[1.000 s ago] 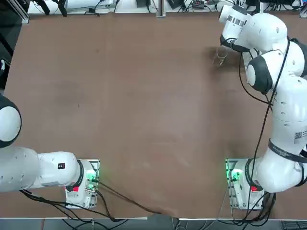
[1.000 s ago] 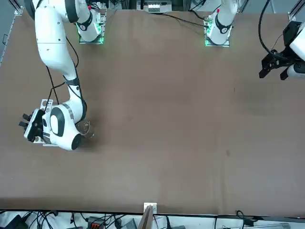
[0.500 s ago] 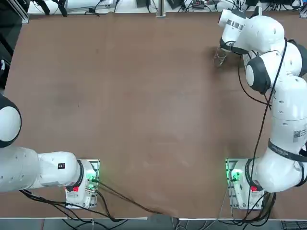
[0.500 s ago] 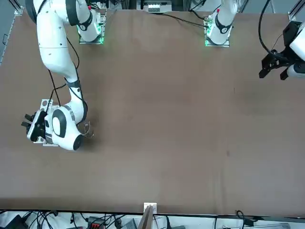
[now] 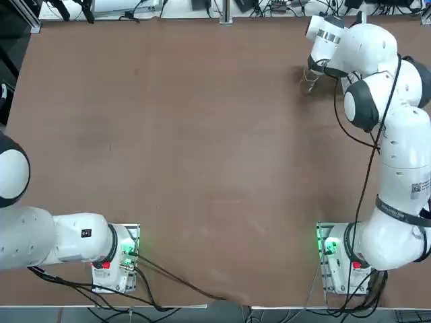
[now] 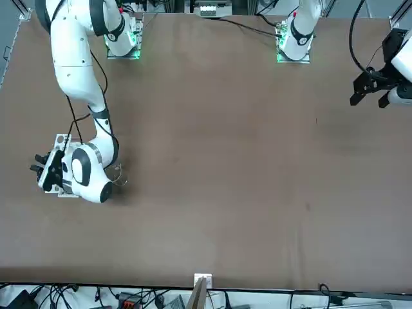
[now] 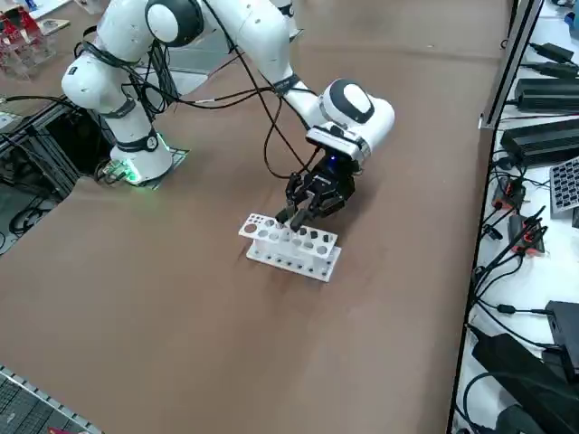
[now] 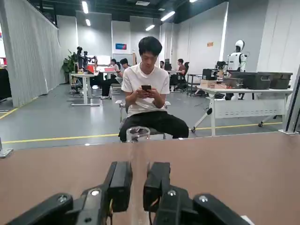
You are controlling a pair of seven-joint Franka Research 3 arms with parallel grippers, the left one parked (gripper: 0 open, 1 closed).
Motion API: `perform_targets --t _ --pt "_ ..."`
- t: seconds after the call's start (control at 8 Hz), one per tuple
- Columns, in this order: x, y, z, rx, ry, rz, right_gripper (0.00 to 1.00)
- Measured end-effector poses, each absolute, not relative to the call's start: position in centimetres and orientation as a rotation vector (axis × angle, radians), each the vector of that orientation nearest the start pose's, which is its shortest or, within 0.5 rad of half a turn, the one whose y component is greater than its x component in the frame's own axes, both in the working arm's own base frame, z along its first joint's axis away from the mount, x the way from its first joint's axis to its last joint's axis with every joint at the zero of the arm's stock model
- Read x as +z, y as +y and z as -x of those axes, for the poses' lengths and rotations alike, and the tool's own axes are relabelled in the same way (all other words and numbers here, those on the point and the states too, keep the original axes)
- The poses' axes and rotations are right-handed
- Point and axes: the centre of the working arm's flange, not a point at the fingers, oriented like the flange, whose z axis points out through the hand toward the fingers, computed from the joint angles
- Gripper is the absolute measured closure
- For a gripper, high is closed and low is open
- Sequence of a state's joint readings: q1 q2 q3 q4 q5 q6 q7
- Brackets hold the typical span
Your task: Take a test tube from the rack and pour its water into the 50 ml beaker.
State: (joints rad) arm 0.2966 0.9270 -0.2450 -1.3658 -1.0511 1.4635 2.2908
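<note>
1. The right hand (image 8: 138, 187) is seen nearest in the wrist view: its two black fingers (image 8: 121, 185) are drawn close, and a thin, clear, colourless glass test tube (image 8: 138, 137) is pinched between them, its open rim rising just above the fingertips.
2. In the right side view, the right hand (image 7: 300, 210) is held directly over the small white oblong plastic rack (image 7: 291, 247) with round holes, on the brown counter (image 7: 181, 271). The tube's lower part is judged to be down in a hole; it cannot be made out there.
3. The small clear glass 50 ml beaker (image 5: 309, 80) is found just beside the wrist in the top view, near the rack.
4. Water cannot be made out in any view.
5. Beyond the counter edge, a seated person (image 8: 146, 105) is seen in the room.
6. Risks are judged as follows: if the tube is lifted off-vertical, the rack may be dragged or tipped; smooth glass may slip if lightly held; the close beaker may be knocked by the wrist.
</note>
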Motion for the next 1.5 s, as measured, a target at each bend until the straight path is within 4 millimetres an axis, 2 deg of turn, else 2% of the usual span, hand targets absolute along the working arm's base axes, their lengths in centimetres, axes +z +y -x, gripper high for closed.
perform_targets --t 0.5,0.75,1.12,1.38,1.5 --pt "19.75 -2.89 -67.70 0.951 -1.425 -1.094 0.78" --pt "19.67 -2.89 -67.68 0.950 -1.424 -1.094 0.71" --pt "19.65 -2.89 -67.69 0.950 -1.424 -1.094 0.66" --pt "19.65 -2.87 -67.70 0.949 -1.422 -1.097 0.37" --pt "19.76 -2.76 -67.76 0.938 -1.411 -1.110 0.15"
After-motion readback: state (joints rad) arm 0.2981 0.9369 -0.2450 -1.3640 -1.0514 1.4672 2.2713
